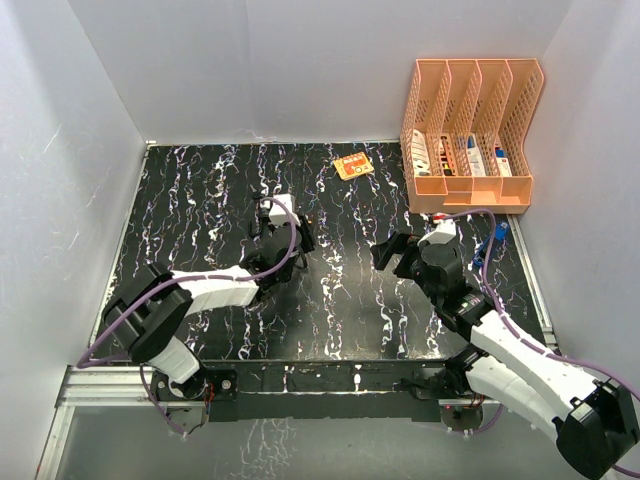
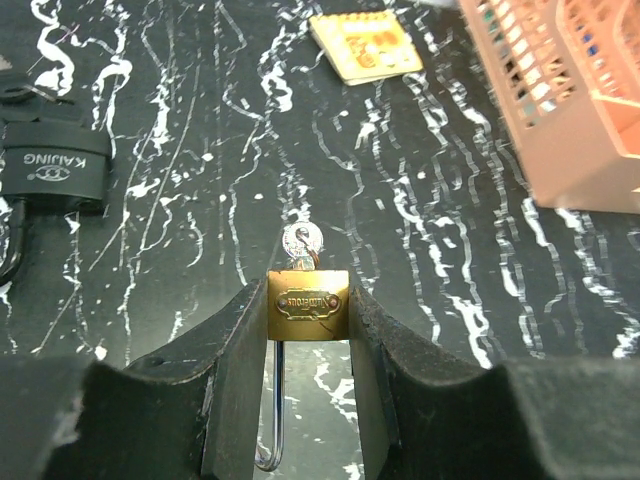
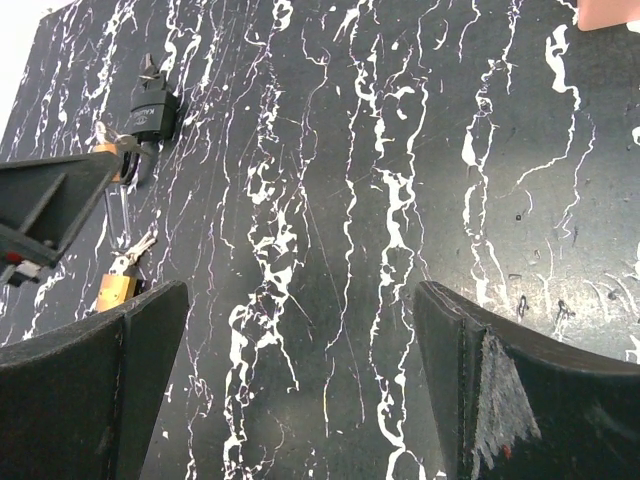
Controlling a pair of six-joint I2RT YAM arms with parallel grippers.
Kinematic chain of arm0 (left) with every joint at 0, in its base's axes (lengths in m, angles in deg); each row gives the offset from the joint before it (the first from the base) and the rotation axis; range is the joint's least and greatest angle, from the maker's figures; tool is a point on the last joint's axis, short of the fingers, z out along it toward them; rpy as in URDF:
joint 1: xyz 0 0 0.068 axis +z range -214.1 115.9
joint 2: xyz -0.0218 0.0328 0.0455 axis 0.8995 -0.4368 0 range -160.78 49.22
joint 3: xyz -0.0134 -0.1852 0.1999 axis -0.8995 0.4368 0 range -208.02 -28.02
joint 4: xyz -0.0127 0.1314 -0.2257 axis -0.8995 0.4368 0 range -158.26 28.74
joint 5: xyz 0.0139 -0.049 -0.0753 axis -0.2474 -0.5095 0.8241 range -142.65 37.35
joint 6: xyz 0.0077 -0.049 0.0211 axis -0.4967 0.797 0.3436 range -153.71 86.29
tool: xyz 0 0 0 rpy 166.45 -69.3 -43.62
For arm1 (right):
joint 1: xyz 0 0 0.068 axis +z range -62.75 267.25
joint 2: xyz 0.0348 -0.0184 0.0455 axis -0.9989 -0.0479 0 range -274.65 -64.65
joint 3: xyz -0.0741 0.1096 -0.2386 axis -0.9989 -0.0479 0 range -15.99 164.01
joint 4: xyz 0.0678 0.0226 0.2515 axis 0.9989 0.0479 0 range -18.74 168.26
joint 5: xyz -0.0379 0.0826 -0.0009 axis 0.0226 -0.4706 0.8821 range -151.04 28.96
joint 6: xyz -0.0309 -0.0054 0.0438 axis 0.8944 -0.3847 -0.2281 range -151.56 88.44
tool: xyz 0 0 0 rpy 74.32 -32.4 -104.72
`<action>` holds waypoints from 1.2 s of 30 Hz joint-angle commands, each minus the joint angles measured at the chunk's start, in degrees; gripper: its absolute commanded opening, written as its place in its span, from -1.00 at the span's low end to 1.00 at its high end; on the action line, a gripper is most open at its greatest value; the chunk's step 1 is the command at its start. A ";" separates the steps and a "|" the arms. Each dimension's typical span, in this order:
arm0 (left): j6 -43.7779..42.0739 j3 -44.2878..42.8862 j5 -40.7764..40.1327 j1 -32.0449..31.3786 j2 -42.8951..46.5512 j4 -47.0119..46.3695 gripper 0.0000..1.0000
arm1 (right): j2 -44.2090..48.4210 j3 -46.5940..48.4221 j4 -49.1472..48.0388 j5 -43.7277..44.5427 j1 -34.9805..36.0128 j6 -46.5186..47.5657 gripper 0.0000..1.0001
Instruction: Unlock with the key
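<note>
A small brass padlock is clamped between the fingers of my left gripper, held above the table. A silver key sticks out of the padlock's far end. Its steel shackle hangs toward the camera as a hook, and only one leg joins the body. In the top view the left gripper is at mid-table. My right gripper hovers to its right. The right gripper is open wide over bare tabletop, holding nothing.
A black padlock lies left of the held one. Another brass padlock with keys lies on the table near the left arm. An orange card lies at the back. A peach file organizer stands at the back right.
</note>
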 commanded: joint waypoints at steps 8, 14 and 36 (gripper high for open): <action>0.50 -4.72 8.42 3.94 -11.49 -2.95 -1.00 | 1.99 2.77 -0.74 0.64 -0.17 1.17 0.89; 2.96 -8.30 12.63 4.48 -18.03 -4.03 -1.00 | 2.02 2.76 -1.00 0.41 -0.13 1.25 0.89; 4.77 -15.61 19.35 5.39 -20.63 3.42 0.97 | 1.77 2.93 -1.26 -0.57 -0.13 0.91 0.91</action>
